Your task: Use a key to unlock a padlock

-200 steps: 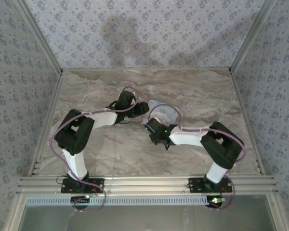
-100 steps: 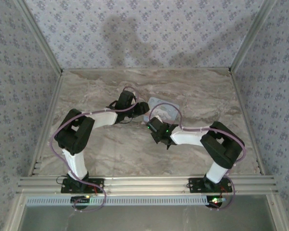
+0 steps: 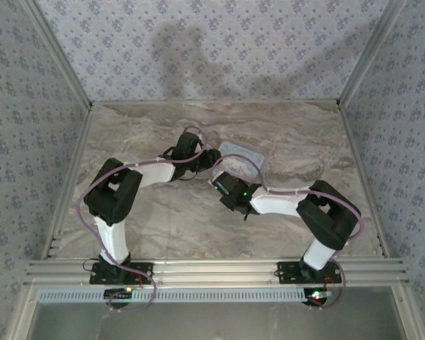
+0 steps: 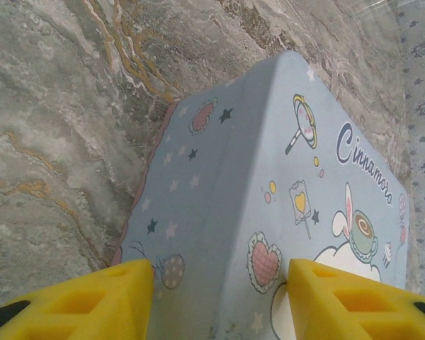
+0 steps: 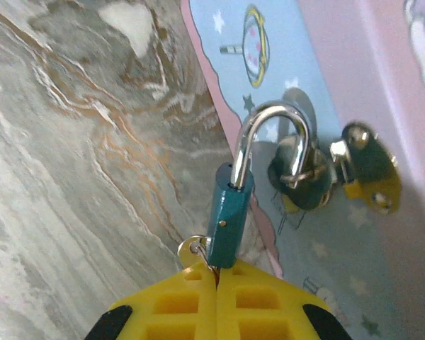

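- Mid-unlock: the right claw (image 5: pixel 216 275), yellow fingers pressed together, pinches what looks like a small silver key (image 5: pixel 192 250) at the base of the padlock (image 5: pixel 227 212). The padlock hangs on the front of the pale blue tin (image 5: pixel 283 64), near the middle of the surface (image 3: pixel 156 127).
- The key appears seated in the lock. On that reading, fetching and inserting it are done, as are the turn and the freeing of the shackle, while taking the lock off the staple remains.
- The chrome shackle (image 5: pixel 273 117) still loops through a dark staple (image 5: pixel 301 177) beside a brass hasp plate (image 5: pixel 372 170); it has sprung open.
- The left claw (image 4: pixel 219 275) grips the tin at a corner, one blocky yellow finger against the side wall and the other on the lid, apparently steadying it.
- The lock body is slim, teal and glossy.
- The tin is smooth, with rounded edges and a pink trim, and is printed with stars, hearts and cartoon figures.
- The surface carries a veined grey-and-tan marble pattern.
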Available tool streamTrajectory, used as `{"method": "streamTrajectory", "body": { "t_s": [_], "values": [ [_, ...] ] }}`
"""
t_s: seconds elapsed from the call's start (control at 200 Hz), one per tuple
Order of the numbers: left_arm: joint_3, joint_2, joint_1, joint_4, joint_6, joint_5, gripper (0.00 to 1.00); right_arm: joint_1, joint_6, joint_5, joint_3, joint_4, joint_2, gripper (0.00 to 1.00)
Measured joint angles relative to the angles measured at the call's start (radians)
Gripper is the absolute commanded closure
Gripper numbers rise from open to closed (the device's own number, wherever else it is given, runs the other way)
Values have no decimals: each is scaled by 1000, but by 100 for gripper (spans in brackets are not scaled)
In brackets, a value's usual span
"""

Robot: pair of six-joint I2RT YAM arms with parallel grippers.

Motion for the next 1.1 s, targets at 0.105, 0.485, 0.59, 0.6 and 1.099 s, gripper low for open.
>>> {"method": "streamTrajectory", "body": {
  "t_s": [0.105,0.485,0.59,0.6,1.099],
  "values": [
    [0,0,-2,0,-4,0,47,6,-28,0,7,26,0,100],
    [-20,-3,1,30,-16,-1,47,38,-58,-10,8,42,-42,100],
    [-56,-34,10,37,-18,-3,46,63,-37,-7,-1,35,-109,100],
    [-61,-39,12,36,-18,-5,46,65,-34,-7,-4,35,-117,100],
    [-321,-450,42,-13,16,-128,33,-43,292,-17,-66,-259,-508,100]
  ]
}}
